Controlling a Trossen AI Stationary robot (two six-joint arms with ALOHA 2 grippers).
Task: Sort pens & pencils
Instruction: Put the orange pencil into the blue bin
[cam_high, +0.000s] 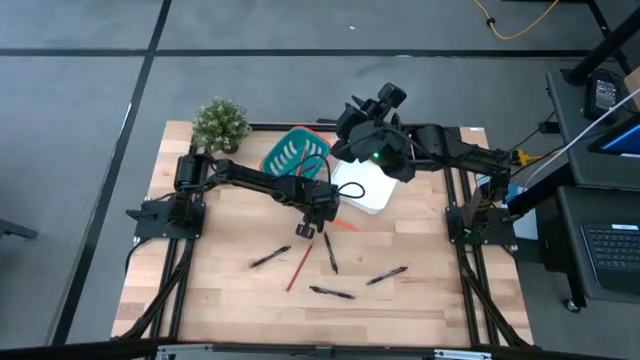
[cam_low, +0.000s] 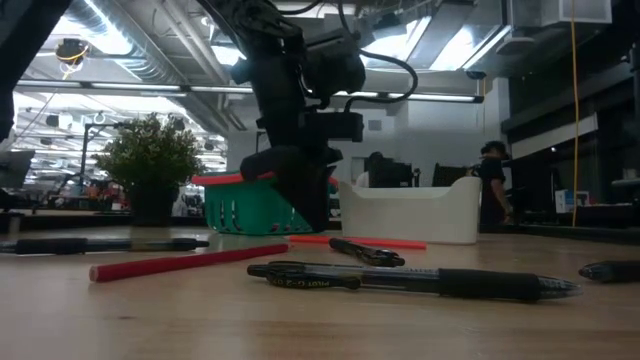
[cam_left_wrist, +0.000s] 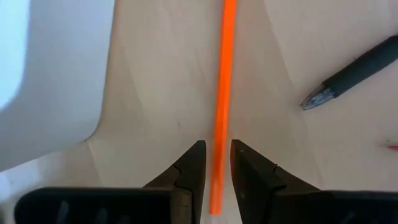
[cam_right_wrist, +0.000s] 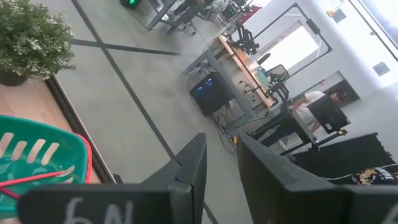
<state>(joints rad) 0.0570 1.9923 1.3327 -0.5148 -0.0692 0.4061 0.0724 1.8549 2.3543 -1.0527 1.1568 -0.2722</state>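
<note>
Gripping now: your left gripper (cam_left_wrist: 216, 163) sits low over the table (cam_high: 220, 300), its two fingers apart with an orange pencil (cam_left_wrist: 221, 93) running straight between them; I judge it is set to close, not yet clamped.
Pencil at the tool: it lies flat on the wood and runs forward from the fingertips, just beside the white bin (cam_high: 366, 186).
Beside the tool: a black pen tip (cam_left_wrist: 348, 73) shows off to one side of the fingers, apart from the pencil.
Right gripper (cam_right_wrist: 219, 163): it waits raised above the far edge of the table near the bins, fingers parted around nothing.
Done so far: one red pencil (cam_right_wrist: 37, 179) already lies inside the green basket (cam_high: 293, 153); you cannot see into the white bin.
Left to do: a second loose pencil (cam_high: 298, 268) lies on the near side of your left gripper, and four pens (cam_high: 270, 258) (cam_high: 330, 252) (cam_high: 386, 275) (cam_high: 332, 292) are scattered around it, all unsorted.
Progress: early, I judge; most pieces are still on the table.
Next for you: close on the pencil and carry it to the green basket.
</note>
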